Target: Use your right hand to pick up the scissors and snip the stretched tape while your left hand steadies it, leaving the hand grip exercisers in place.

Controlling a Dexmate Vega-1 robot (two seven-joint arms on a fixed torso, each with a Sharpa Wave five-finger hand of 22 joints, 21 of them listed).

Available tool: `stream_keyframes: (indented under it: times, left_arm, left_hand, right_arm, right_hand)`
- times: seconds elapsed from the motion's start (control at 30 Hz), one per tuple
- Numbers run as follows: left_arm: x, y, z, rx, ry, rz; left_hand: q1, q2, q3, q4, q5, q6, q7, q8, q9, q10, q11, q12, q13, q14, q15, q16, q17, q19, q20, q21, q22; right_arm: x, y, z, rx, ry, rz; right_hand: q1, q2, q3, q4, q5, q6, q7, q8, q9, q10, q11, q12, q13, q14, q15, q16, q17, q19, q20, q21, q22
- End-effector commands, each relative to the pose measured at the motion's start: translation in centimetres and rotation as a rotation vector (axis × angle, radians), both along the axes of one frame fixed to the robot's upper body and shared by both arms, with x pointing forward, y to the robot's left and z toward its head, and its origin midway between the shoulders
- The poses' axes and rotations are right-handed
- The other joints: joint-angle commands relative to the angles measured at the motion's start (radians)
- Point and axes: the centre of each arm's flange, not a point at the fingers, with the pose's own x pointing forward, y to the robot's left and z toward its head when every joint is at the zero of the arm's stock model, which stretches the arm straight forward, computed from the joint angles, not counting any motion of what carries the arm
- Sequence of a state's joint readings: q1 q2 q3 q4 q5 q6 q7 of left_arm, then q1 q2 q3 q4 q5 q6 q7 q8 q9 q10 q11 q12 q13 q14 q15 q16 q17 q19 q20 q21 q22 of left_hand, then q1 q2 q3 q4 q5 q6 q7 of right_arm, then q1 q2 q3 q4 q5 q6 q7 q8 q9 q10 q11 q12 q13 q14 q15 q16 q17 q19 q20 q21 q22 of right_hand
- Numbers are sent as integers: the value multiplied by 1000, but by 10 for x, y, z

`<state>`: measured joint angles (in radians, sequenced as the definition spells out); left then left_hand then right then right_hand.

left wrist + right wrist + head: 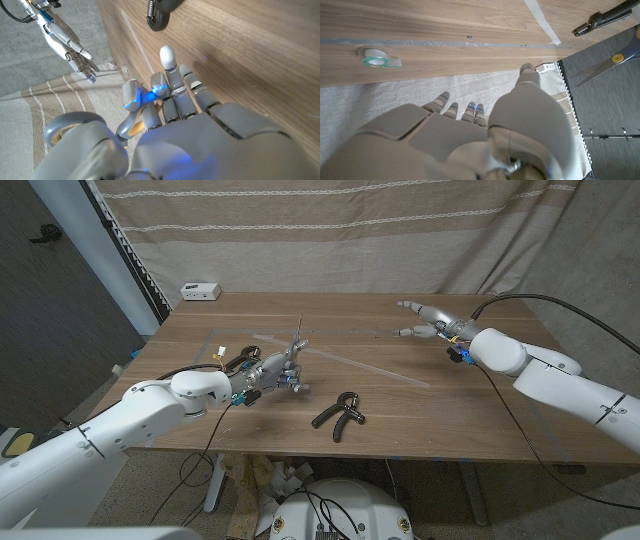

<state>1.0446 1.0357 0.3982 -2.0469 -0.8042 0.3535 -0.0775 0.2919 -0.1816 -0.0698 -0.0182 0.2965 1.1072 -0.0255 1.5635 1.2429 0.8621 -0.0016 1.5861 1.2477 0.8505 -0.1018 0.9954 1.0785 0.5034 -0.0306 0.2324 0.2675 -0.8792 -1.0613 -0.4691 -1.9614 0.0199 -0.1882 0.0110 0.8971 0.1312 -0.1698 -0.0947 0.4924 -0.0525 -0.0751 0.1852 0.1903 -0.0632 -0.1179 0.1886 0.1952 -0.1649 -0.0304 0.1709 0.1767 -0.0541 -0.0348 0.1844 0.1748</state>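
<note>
Right hand (428, 323) up over the far right of the wooden bench (450, 410), fingers (410, 306) spread apart, released, nothing in them; in the right wrist view my hand (470, 140) is smooth grey shell. Left hand (268, 370) up over bench's left-middle; left wrist view has two of my fingers (172, 82) curled in at the scissors' handle, the others straighter, thumb curled in, blue lights on the tips. Scissors (296, 348) right at the left hand, thin metal blades pointing up; left fingers are grasping them. Right wrist view shows the blades parted, yellow pivot. Tape (370, 366), thin clear strip, runs diagonally across the woodgrain between the two hands. Black V-shaped grip exerciser (339, 413) with coil spring lies near front of bench, just right of left hand. Tape roll (377, 57), clear with teal core, flat on bench
</note>
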Motion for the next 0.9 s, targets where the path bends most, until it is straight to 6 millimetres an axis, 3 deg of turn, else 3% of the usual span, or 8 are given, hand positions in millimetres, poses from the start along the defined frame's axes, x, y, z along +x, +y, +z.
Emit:
stream_keyframes:
  times: [0.03, 0.2, 0.43, 0.5, 0.67, 0.73, 0.8, 0.9]
  left_arm:
    - [2, 1, -1, -15, 7, -10]
    - [2, 3, -2, -22, 5, -4]
    - [3, 3, -2, -23, 6, -1]
    - [2, 3, -2, -23, 3, 4]
    - [3, 4, -1, -21, 1, -1]
    - [3, 4, -1, -25, -2, 3]
    - [3, 4, -1, -23, -3, 2]
    - [3, 4, -1, -21, -2, -1]
  left_hand:
    - [-6, -3, -282, -117, 11, 194, 188, 20, 4, 62, -51, 1, 1, 8, -41, 9, -6, 3, -9, 7, 4]
    - [-6, -3, -282, -118, 12, 195, 188, 20, 4, 64, -52, 1, 1, 8, -41, 12, -6, 3, -9, 7, 4]
    - [-6, -3, -283, -119, 13, 197, 189, 20, 4, 66, -48, 1, 1, 11, -42, 15, -9, 11, -25, 8, 2]
    - [-6, -3, -282, -119, 14, 198, 189, 19, 4, 84, -32, 4, 1, 13, -42, 18, -11, 10, -28, 6, 1]
    - [-6, -3, -282, -120, 16, 199, 189, 19, 3, 92, -28, 2, 1, 14, -46, 25, -7, 12, -29, 4, -2]
    - [-7, -3, -282, -120, 17, 199, 189, 19, 3, 91, -27, 1, 1, 12, -46, 29, -4, 12, -29, 4, -3]
    - [-7, -3, -282, -120, 17, 199, 189, 19, 3, 91, -29, 1, 1, 14, -46, 27, -9, 12, -29, 3, -4]
    - [-7, -2, -282, -120, 18, 199, 189, 18, 3, 86, -30, 0, 1, 12, -46, 31, -7, 13, -30, 3, -5]
  right_arm:
    - [0, -5, -11, -94, 12, -27]
    - [-1, -6, -16, -136, 19, -49]
    - [-2, -8, -23, -172, 35, -74]
    - [-2, -9, -24, -176, 42, -77]
    - [-3, -11, -26, -191, 48, -90]
    - [-1, -13, -28, -194, 70, -91]
    - [-1, -14, -30, -198, 77, -97]
    - [-1, -15, -33, -209, 101, -106]
  right_hand:
    - [27, 2, 5, -11, 14, -16, -5, 3, 3, -17, -4, 0, 3, -59, -75, -2, 1, -20, -13, -4, 1]
    - [52, 16, 17, -21, 26, -37, -11, 2, 3, -41, -8, 0, 2, -77, -82, 0, 0, -30, -26, -2, 1]
    - [74, 28, 29, -28, 37, -51, 0, 2, 3, -58, 6, 1, 1, -89, -70, 1, 0, -42, -18, -2, 1]
    - [78, 30, 32, -29, 39, -53, -2, 3, 3, -63, 2, 0, 1, -91, -73, 1, -1, -43, -21, -2, 1]
    - [93, 34, 39, -32, 47, -71, -1, 1, 3, -88, 9, -2, 0, -106, -68, 1, -1, -57, -22, -3, 2]
    - [102, 37, 44, -33, 51, -79, -2, 2, 3, -108, 19, -3, 0, -112, -71, 3, -1, -58, -37, 0, 2]
    - [115, 41, 52, -34, 55, -97, 3, 1, 3, -126, 33, -1, 0, -115, -73, 5, -1, -55, -72, 3, 0]
    - [126, 44, 59, -35, 57, -117, 7, -1, 3, -149, 38, -3, 0, -130, -72, 2, -1, -66, -84, 0, -1]
